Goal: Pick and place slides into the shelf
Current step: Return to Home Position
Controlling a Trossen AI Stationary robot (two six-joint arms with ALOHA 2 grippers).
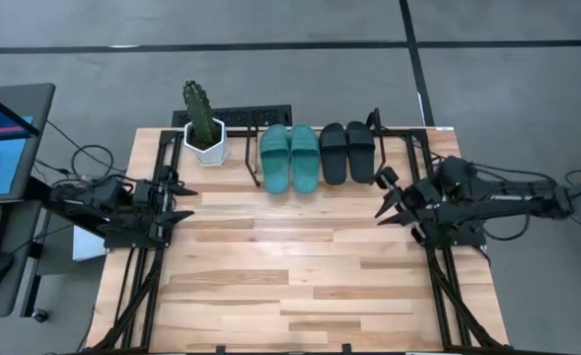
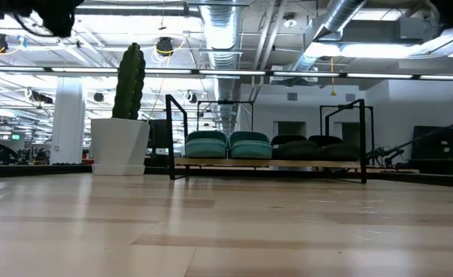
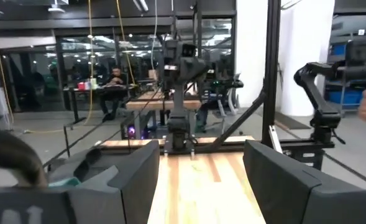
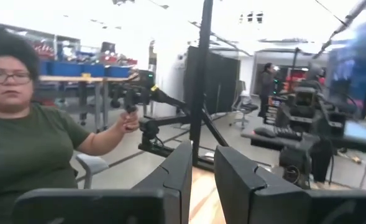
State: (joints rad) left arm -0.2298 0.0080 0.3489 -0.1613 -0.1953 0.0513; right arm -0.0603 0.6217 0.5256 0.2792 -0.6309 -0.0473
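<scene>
Left pincer [image 1: 183,201] wide, empty; right pincer [image 1: 385,197] narrow, a slit between its fingers, empty. Both arms are held high at opposite sides of the surface [image 1: 300,266], wrists level, pointing inward at each other. Green slides [image 1: 290,158] and black slides [image 1: 347,153], two each, sit side by side on the shelf [image 2: 169,135], forward of the pincers and between them. I judge them light, soft foam, not slippery. Best hold, I think: the strap arch or the sole edge, gentle squeeze.

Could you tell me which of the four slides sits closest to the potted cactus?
The teal-green slide at the row's left end in the high view, next to the cactus pot; the other three lie farther right.
</scene>
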